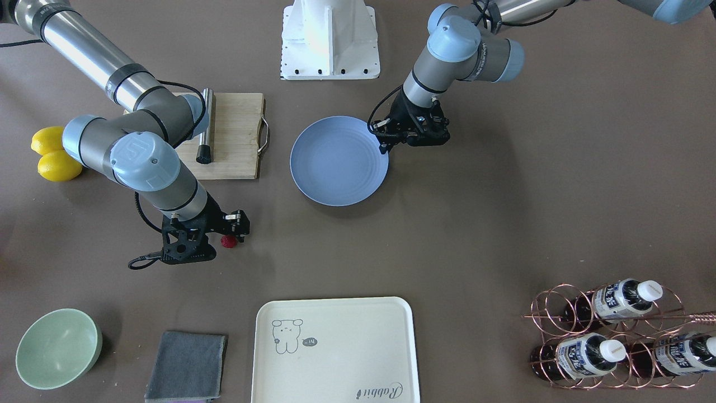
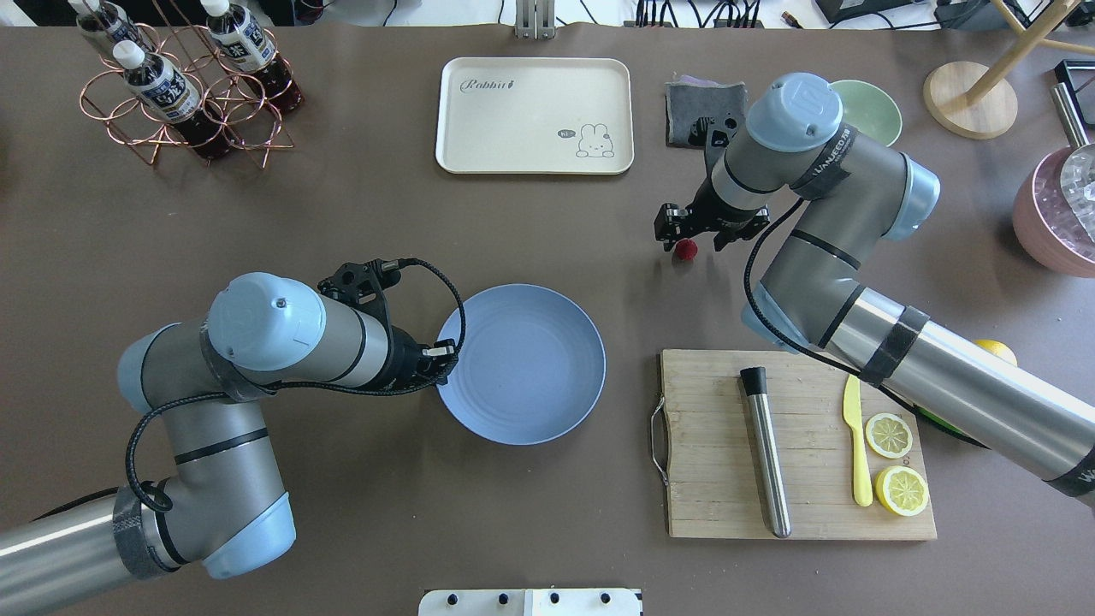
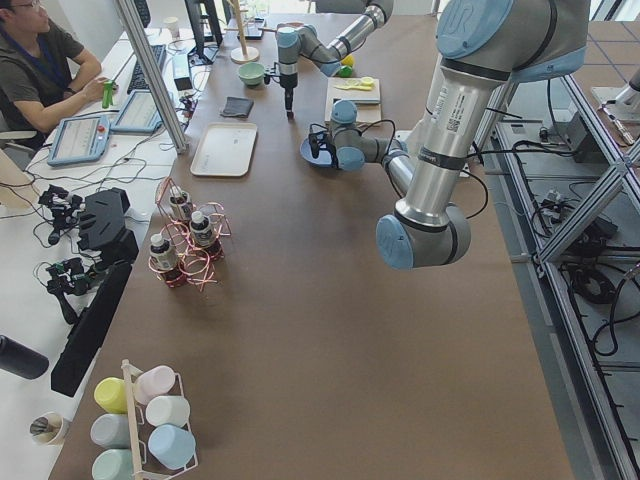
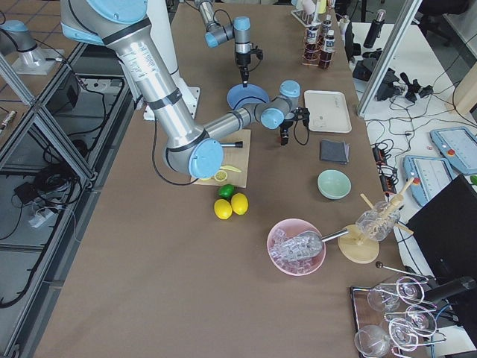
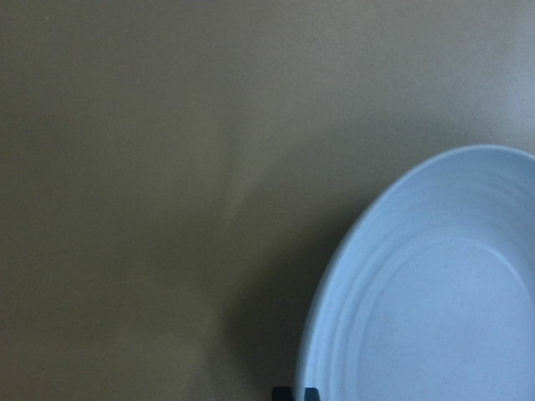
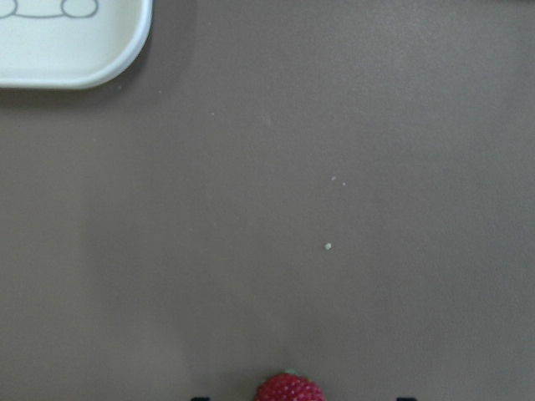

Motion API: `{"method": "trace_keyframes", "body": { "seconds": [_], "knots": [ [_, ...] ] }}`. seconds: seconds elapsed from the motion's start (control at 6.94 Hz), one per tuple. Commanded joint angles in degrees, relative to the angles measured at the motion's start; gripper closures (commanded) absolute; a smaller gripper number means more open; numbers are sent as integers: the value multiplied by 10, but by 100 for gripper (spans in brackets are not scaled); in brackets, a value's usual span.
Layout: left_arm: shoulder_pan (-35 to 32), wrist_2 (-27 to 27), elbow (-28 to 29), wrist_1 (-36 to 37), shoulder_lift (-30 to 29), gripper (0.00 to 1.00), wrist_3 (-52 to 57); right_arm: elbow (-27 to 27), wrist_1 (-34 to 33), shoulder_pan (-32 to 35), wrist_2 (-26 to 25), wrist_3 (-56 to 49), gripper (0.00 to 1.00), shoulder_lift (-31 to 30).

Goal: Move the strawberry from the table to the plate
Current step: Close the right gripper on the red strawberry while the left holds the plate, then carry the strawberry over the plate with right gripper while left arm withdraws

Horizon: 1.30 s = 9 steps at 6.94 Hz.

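The strawberry (image 1: 227,241) (image 2: 685,249), small and deep red, lies on the brown table (image 2: 342,197) between the plate and the cream tray. My right gripper (image 1: 230,234) (image 2: 689,240) is low over it and open, one finger on each side. The right wrist view catches the strawberry (image 6: 288,389) at its bottom edge. Near the middle of the table sits the light blue plate (image 1: 338,160) (image 2: 522,364) (image 5: 435,292), with nothing on it. My left gripper (image 1: 385,146) (image 2: 446,352) (image 5: 294,393) is shut, its tips right at the plate's rim.
A wooden cutting board (image 2: 719,479) carries a steel rod, a yellow knife and lemon halves. Along the far edge are a cream tray (image 2: 535,115), grey cloth (image 2: 689,103), green bowl (image 2: 873,107) and a copper bottle rack (image 2: 184,85). Whole lemons (image 1: 53,157) lie behind my right arm.
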Motion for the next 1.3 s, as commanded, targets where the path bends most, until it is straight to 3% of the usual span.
{"method": "trace_keyframes", "body": {
  "seconds": [0.0,0.14,0.43,0.72,1.01,1.15],
  "knots": [
    [0,0,-2,0,0,23,0,-1,1,-2,-2,2,86,2],
    [-1,0,-3,0,0,20,0,0,1,-1,-1,1,100,2],
    [-6,0,-9,0,0,18,0,23,-4,-1,3,15,100,13],
    [-63,-10,-25,1,8,15,25,83,-32,-16,3,66,100,31],
    [-157,-77,-33,71,30,13,208,149,-87,-69,-26,144,100,48],
    [-212,-110,-33,93,52,13,288,144,-89,-115,-69,177,100,65]
  ]
}}
